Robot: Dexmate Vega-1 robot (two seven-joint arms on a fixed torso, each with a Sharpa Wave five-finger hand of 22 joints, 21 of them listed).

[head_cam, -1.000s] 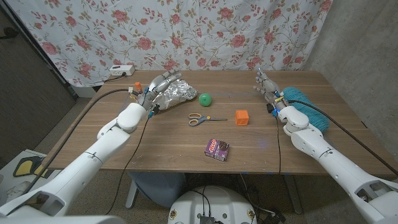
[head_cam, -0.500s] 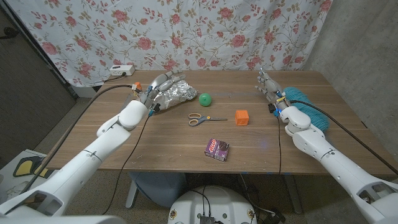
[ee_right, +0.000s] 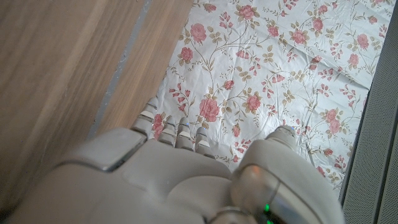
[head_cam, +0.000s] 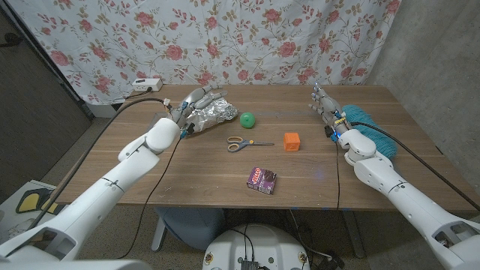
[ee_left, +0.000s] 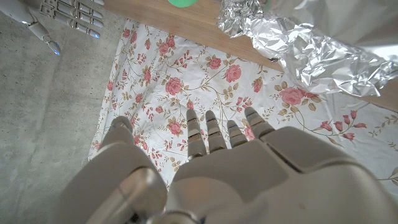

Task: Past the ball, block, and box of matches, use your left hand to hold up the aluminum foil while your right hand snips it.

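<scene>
Left robot hand (head_cam: 193,106), fingers spread and empty, beside crumpled aluminum foil (head_cam: 213,113): likely light, tear-prone; best pinched at an edge. Right robot hand (head_cam: 325,103) open

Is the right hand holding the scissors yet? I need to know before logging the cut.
No: in the head view the scissors lie on the table, apart from the right hand.

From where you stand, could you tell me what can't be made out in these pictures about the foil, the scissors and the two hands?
- Left hand and aluminum foil: head view, the hand overlaps the foil; contact can't be judged.
- Foil: left wrist view, cut off by the picture edge.
- Scissors: head view, too small to tell whether the blades are open.
- Purple box: head view, print too small to read.
- Right hand: right wrist view, fingertips hidden behind its own back.
</scene>
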